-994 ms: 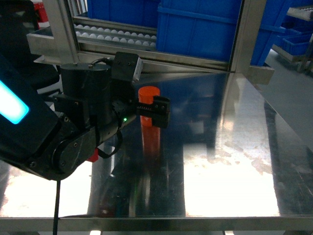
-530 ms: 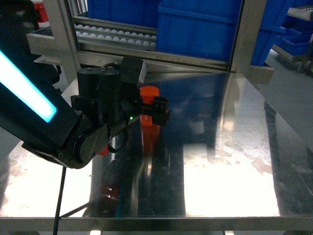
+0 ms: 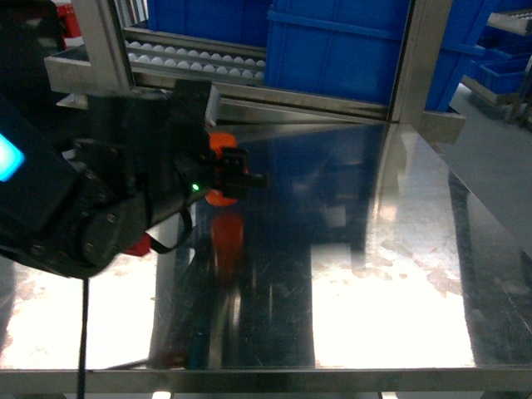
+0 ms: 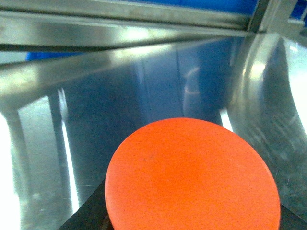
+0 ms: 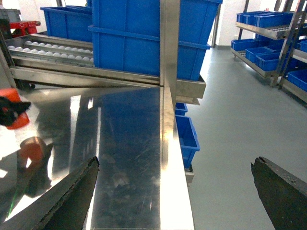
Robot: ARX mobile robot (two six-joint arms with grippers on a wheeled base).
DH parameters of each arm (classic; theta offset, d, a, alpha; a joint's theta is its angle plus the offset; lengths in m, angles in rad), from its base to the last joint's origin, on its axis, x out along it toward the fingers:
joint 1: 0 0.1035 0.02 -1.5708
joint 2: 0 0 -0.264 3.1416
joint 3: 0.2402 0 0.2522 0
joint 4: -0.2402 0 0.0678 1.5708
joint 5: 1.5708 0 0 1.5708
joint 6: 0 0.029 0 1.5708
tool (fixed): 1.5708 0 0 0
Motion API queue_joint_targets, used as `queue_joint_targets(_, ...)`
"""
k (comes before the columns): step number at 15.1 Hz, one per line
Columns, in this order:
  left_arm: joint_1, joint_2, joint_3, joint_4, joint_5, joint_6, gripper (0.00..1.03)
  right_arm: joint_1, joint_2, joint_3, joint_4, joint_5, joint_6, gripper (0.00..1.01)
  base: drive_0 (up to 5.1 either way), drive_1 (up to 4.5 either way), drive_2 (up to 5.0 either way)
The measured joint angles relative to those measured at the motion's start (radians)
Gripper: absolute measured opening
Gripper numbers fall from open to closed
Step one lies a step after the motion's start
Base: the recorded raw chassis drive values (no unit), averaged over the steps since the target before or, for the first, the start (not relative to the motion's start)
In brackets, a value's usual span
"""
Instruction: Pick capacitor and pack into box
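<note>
The orange capacitor (image 3: 219, 197) is clamped between the black fingers of my left gripper (image 3: 237, 170), left of the steel table's middle. Its reflection shows in the tabletop (image 3: 349, 274) just below it. In the left wrist view its round orange top (image 4: 192, 177) fills the lower half of the frame and hides the jaws. The right wrist view catches the capacitor (image 5: 14, 120) at the far left edge. My right gripper (image 5: 172, 191) is open over the table's right edge, with nothing between its fingers (image 5: 283, 191). The box is out of view.
Blue bins (image 3: 332, 50) and a roller conveyor (image 3: 191, 58) stand behind the table, with steel uprights (image 3: 411, 58) at the back edge. Past the table's right edge lie a blue bin on the floor (image 5: 187, 134) and shelves of blue bins (image 5: 268, 28).
My left gripper has swung to the left with the capacitor in it, and the arm now covers slightly less of the table's left side.
</note>
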Motion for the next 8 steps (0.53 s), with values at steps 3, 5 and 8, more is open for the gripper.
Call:
queue_joint_targets(3,0.053,-0.372,-0.245,0.096,-0.056,-0.008,0.44,0.0,0.0,0.0,0.0,0.0,0.0,0.98,0.0,0.0,0.0)
queue_joint_targets(5,0.096,-0.666,-0.497,0.034,-0.106,-0.02,0.44,0.0,0.0,0.0,0.0,0.0,0.0,0.98,0.0,0.0,0.0)
queue_joint_targets(8,0.094,-1.022,-0.717,-0.074,-0.184,-0.003,0.44,0.0,0.0,0.0,0.0,0.0,0.0,0.98,0.0,0.0,0.0)
